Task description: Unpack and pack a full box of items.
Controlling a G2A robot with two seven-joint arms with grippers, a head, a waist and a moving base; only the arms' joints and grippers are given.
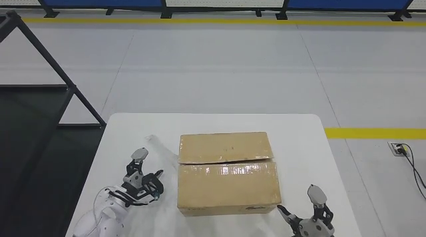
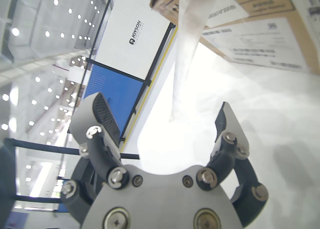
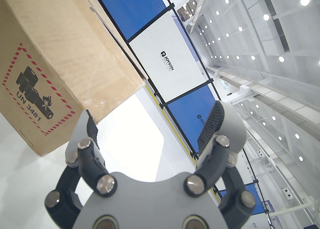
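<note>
Jaws of both grippers stand apart, with nothing between them.

Top view: the left gripper [image 1: 148, 168] rests low over the white table [image 1: 299, 130], just off the left side of the box [image 1: 226, 184]. The right gripper [image 1: 299, 204] sits close to the box's near right corner. The box lies in the middle of the table with its flaps down and a taped seam [image 1: 226, 162] across its lid. Its long axis and the seam both run from the robot's left to its right. A piece of clear film [image 1: 154, 142] lies on the table by the box's far left corner, beyond the left gripper.

Left wrist view: the spread fingers [image 2: 102, 112] point toward the labelled side of the box, which stands ahead of the jaws and apart from them. A pale strip of the film runs from the box down to the table, ending just before the gap between the jaws.

Right wrist view: one ribbed finger [image 3: 212, 122] stands against the room behind. The other finger sits just beside the box's near corner, below its hazard label [image 3: 35, 89]. Bare table lies between the jaws.

Judgement: the box lies between the two arms, the right one marginally nearer. Opening calls for reaching the seam, which lies inward of and above both grippers.
</note>
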